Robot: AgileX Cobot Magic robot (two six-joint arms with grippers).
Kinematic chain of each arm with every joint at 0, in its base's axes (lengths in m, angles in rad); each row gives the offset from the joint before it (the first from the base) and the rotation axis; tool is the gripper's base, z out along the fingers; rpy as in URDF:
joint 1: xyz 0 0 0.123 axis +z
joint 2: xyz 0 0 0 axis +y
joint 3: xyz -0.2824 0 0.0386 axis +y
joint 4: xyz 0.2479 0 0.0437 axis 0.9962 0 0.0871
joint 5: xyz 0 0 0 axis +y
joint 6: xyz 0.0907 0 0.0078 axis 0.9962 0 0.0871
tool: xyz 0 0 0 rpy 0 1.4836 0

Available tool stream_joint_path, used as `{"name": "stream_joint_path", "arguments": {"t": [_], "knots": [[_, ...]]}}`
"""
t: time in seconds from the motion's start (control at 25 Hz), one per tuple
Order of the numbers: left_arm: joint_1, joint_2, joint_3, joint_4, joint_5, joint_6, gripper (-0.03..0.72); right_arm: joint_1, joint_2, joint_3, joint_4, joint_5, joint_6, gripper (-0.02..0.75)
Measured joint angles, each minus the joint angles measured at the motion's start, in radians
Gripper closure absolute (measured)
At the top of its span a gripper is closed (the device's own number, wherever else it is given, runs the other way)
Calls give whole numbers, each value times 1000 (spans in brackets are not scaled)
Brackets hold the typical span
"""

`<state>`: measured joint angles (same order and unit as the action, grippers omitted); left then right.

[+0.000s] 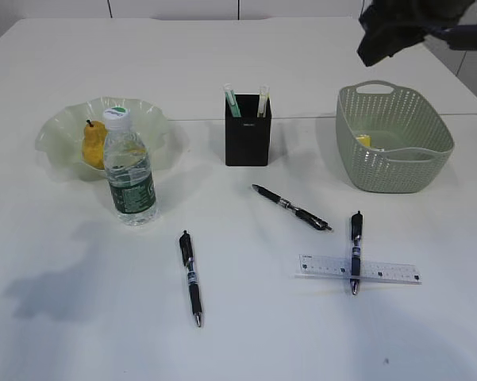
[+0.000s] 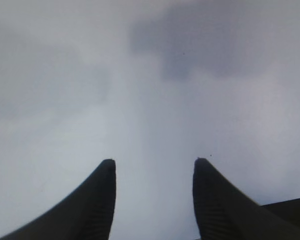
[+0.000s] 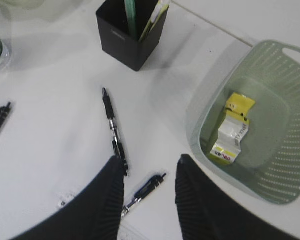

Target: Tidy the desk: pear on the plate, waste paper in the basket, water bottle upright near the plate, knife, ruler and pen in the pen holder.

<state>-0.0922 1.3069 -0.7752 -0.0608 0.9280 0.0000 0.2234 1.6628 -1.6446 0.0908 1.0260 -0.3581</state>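
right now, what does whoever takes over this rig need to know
Left gripper: open, empty, over bare table.
Right gripper: open, empty, above the pens.
Done: pear on plate; water bottle upright beside it; waste paper in basket.
Left: three pens and the ruler, one pen lying across it, into the pen holder.

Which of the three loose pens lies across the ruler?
The rightmost pen: it crosses the clear ruler. The middle pen and left pen lie on bare table.
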Motion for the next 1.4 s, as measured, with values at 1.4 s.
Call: {"name": "stream_joint_path", "arguments": {"t": [1.4], "knots": [[0,0,0,-47,-105,0,340,181,236,196,-144,-22,-570,370]]}}
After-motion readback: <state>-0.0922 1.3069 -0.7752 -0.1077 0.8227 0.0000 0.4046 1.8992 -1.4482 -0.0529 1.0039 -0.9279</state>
